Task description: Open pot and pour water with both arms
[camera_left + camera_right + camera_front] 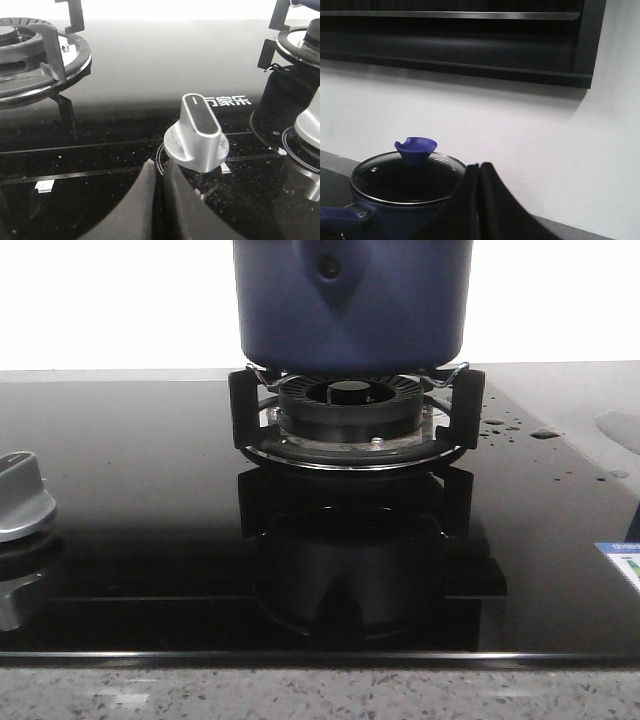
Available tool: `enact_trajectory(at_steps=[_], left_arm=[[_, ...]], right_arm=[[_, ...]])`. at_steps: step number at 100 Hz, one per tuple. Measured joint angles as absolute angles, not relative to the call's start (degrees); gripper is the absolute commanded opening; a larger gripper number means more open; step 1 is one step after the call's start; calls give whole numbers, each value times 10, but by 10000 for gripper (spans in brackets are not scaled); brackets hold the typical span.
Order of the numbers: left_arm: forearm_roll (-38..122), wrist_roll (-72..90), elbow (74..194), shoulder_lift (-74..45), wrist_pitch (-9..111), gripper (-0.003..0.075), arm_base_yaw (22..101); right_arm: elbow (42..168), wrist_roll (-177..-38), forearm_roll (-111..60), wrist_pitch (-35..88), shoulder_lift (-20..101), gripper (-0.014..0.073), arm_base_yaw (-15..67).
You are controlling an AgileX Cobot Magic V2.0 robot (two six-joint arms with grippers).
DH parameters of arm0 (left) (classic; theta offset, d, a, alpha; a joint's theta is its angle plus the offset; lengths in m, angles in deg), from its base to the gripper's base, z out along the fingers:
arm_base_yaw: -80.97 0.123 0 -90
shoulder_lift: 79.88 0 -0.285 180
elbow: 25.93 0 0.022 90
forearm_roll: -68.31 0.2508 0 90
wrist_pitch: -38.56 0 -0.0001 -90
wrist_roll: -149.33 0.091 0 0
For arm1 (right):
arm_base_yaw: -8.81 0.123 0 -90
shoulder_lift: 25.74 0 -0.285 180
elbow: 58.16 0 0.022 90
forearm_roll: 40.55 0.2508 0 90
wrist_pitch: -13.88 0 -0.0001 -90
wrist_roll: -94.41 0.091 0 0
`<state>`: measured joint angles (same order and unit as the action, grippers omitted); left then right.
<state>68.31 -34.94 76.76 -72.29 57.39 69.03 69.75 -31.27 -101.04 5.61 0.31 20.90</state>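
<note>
The dark navy pot stands on the black burner ring at the back middle of the stove in the front view, its top cut off by the frame edge. In the right wrist view the pot wears a glass lid with a blue knob, and its blue handle points away to one side. My right gripper is shut and empty, just beside the lid's rim. My left gripper is shut and empty, low over the stove glass next to a silver control knob. Neither gripper shows in the front view.
A second burner with black supports lies further along the black glass stove top. Another silver knob sits at the front left. Water drops lie to the right of the burner. A white wall and a dark range hood stand behind the pot.
</note>
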Motion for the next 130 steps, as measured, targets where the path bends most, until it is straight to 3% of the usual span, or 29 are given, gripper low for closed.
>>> enact_trajectory(at_steps=[48,65,105,130], left_arm=[[683,-350,768,-723,574,-20,690],[683,-350,768,-723,574,-20,690],[683,-350,768,-723,574,-20,690],[683,-350,768,-723,574,-20,690]], right_arm=[[697,-313,-1010,80,3,-66,209],[684,-320,-1006,139,3,-66,209],[565,-698,-707,216,-24,-66,176],[438,-754,-550,186,-93,-66,103]])
